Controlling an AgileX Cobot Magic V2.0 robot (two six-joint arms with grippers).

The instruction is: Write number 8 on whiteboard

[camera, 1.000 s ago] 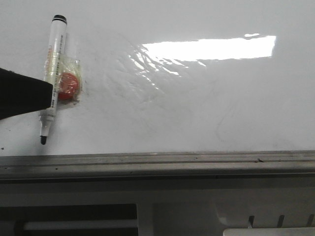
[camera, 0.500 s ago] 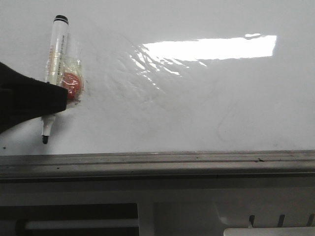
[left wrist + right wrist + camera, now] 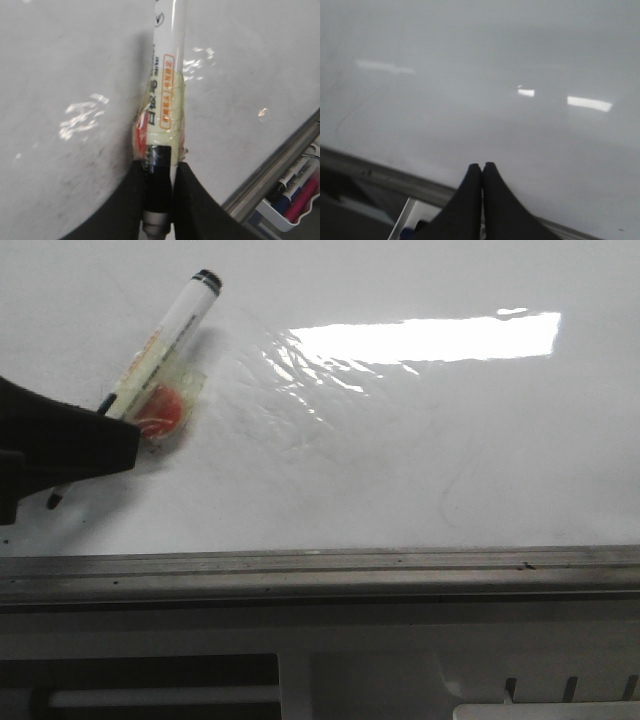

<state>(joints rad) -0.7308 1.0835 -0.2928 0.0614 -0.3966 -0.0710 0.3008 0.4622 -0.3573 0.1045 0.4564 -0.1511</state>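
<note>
One large glossy white whiteboard [image 3: 400, 460] with a grey metal edge rail fills most of the front view, and no number 8 is drawn on it, only faint grey smudges and glare. The left end effector [image 3: 159, 200], black and curved, is clenched on a white marker pen [image 3: 165, 340] with a black cap end, a yellowish tape wrap and a small red round piece [image 3: 160, 412] stuck on its side. The long axis of the marker goes obliquely: the capped end points up and to the right, away from the end effector, and the dark writing tip [image 3: 53, 500] comes out below the fingers, near the board surface. The blank middle of the board lies to the right of this tip, so I judge the left arm must carry it there. The right end effector [image 3: 481, 172] is closed on nothing, above the rail.
</note>
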